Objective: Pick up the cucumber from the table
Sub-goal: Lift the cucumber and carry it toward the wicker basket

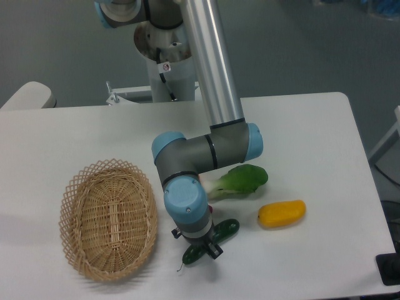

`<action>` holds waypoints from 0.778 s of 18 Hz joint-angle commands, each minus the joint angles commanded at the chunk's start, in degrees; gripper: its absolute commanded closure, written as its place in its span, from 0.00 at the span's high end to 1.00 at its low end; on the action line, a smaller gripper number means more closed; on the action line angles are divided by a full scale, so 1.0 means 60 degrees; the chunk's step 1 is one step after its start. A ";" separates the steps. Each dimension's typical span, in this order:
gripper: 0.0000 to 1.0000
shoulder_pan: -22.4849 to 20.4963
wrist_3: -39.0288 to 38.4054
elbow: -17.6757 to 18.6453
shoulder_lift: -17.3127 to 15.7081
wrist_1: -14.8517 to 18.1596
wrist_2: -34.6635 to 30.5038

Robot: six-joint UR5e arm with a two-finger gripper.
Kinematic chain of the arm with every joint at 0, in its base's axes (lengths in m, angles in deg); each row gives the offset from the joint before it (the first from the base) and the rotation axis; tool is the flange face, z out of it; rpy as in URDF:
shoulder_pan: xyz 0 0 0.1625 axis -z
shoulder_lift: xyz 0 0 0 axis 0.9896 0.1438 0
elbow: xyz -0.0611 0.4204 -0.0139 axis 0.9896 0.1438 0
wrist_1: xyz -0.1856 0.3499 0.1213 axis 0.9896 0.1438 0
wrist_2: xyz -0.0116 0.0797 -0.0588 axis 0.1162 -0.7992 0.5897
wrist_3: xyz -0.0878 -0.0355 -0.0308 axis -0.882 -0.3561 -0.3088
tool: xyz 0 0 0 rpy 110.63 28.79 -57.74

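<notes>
A large white rectangular tabletop [312, 125] with rounded corners carries everything. A silver and blue robot arm [212, 69] reaches down over its front. An oval woven wicker basket [108, 219] sits left. A leafy green bok choy [240, 180] lies right of the arm, near a yellow oblong fruit [282, 213]. The long dark green cucumber [226, 230] lies under the black pincer [209, 245]; whether its jaws grip it cannot be told.

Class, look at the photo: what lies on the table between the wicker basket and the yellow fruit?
In the camera view, the cucumber lies between the basket and the yellow fruit, with the gripper right over its middle.
</notes>
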 joint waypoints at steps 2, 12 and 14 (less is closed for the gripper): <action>0.17 0.0000 0.0000 -0.0204 -0.0205 0.0073 0.0306; 0.17 0.0454 -0.0205 -0.0367 -0.2152 0.1200 0.2344; 0.17 0.0498 -0.0437 -0.0338 -0.2387 0.1333 0.2373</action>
